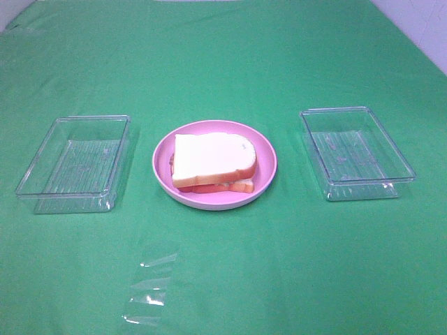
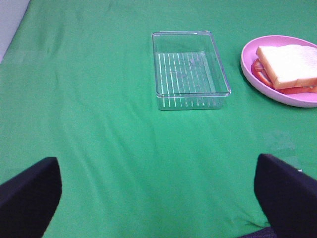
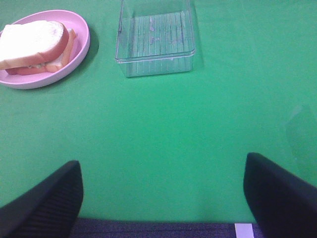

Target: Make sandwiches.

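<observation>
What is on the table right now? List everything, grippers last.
sandwich: one, white bread with reddish-pink filling at the edges, on the pink plate.
pink plate: one, round, centre of the table.
left tray: one, clear plastic, nothing in it, left of the plate.
right tray: one, clear plastic, nothing in it, right of the plate.
plastic film: one clear crumpled piece, on the cloth in front of the plate, toward the left.
tablecloth: one, green, covers the table.
left gripper: black fingers, open, holding nothing, over bare cloth.
right gripper: black fingers, open, holding nothing, over bare cloth.
</observation>
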Motion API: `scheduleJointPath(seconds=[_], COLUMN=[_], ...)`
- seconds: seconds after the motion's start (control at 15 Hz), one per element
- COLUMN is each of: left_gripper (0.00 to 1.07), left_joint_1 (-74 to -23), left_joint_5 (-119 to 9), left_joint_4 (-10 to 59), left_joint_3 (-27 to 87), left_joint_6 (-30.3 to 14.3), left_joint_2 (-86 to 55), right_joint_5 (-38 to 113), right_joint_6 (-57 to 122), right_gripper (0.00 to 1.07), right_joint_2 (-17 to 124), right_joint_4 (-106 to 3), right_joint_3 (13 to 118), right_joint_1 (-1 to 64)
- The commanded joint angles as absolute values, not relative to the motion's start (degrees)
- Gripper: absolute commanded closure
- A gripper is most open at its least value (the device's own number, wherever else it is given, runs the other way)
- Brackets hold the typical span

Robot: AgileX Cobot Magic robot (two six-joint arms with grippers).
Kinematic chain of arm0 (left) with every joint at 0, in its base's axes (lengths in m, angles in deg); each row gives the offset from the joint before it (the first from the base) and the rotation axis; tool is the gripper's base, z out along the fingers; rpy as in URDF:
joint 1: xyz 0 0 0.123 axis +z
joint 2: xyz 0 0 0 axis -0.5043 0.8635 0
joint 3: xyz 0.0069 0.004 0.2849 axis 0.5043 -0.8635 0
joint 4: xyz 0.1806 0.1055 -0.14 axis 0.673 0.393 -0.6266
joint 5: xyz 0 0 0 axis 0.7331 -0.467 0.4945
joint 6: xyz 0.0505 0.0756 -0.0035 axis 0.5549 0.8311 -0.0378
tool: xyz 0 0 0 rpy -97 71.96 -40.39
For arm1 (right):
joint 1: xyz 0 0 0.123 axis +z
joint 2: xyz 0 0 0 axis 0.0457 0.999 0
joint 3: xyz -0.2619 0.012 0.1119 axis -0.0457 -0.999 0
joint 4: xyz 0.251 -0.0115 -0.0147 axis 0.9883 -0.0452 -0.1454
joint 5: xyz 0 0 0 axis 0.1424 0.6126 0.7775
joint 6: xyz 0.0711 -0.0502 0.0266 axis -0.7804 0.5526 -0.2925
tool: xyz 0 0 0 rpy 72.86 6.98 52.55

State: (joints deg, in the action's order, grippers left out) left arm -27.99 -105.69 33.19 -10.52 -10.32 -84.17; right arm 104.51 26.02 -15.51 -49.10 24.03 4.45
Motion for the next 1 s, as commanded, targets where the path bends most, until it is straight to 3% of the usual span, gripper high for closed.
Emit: scheduleJointPath(seconds=[0.07,1.0], left_gripper=[0.09,0.09], left_joint_1=[-27.9,-27.9], left_joint_5=[-105.4,-105.4], left_joint_4=[32.7,32.7], left_joint_3=[-10.5,-10.5], left_joint_6=[-10.6,-10.6], left_joint_2=[-85.4,-85.4], right_joint_5=[104.1,104.1], right_joint_6=[26.4,26.4], right_gripper=[0.23,0.23], right_joint_2=[-17.1,-17.1], right_joint_4=[-48.8,-48.8], right_joint_3=[23.9,23.9], right_joint_1=[4.4,4.4])
